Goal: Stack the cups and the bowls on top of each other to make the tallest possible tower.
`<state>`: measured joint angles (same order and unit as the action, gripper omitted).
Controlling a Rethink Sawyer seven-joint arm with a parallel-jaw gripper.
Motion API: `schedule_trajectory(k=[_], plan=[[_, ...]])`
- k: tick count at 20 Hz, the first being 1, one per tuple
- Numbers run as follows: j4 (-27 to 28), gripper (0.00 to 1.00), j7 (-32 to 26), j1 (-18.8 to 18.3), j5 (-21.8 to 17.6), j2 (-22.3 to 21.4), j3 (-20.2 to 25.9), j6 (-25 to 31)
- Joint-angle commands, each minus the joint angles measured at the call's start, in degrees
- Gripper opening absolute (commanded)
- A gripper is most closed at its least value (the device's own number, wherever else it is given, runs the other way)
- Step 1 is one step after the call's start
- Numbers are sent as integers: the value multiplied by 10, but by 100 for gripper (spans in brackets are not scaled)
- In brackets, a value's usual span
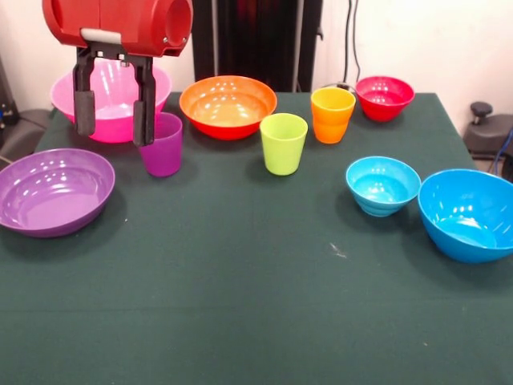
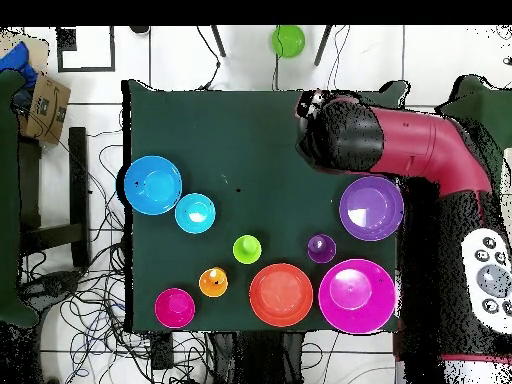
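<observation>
My gripper [image 1: 114,120] hangs open and empty at the upper left of the front view, its fingers [image 1: 144,112] in front of the big pink bowl [image 1: 120,100] and beside the purple cup [image 1: 163,144]. The shallow purple bowl [image 1: 52,191] lies left. The orange bowl [image 1: 228,106], lime green cup [image 1: 284,143], orange cup [image 1: 332,114] and red bowl [image 1: 385,98] stand along the back. The small light blue bowl [image 1: 382,184] and big blue bowl [image 1: 469,212] sit right. All stand apart and upright. In the overhead view a lime green bowl [image 2: 288,40] lies off the table.
In the overhead view the arm's head [image 2: 340,135] covers the gripper and hangs over the green cloth [image 2: 230,130] beyond the purple bowl [image 2: 371,208]. Cables and a cardboard box [image 2: 45,105] lie on the floor around the table.
</observation>
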<state>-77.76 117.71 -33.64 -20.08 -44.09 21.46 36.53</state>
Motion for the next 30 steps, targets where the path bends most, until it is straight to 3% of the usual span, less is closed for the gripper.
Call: schedule_trajectory(k=[1, 11, 17, 30], plan=[[-37, 100, -133, -23, -56, 26, 35, -7], [-20, 100, -160, -51, -50, 21, 61, 46], [-33, 100, -109, -36, -51, 7, 44, 39], [-19, 100, -67, -11, -40, -7, 21, 77]])
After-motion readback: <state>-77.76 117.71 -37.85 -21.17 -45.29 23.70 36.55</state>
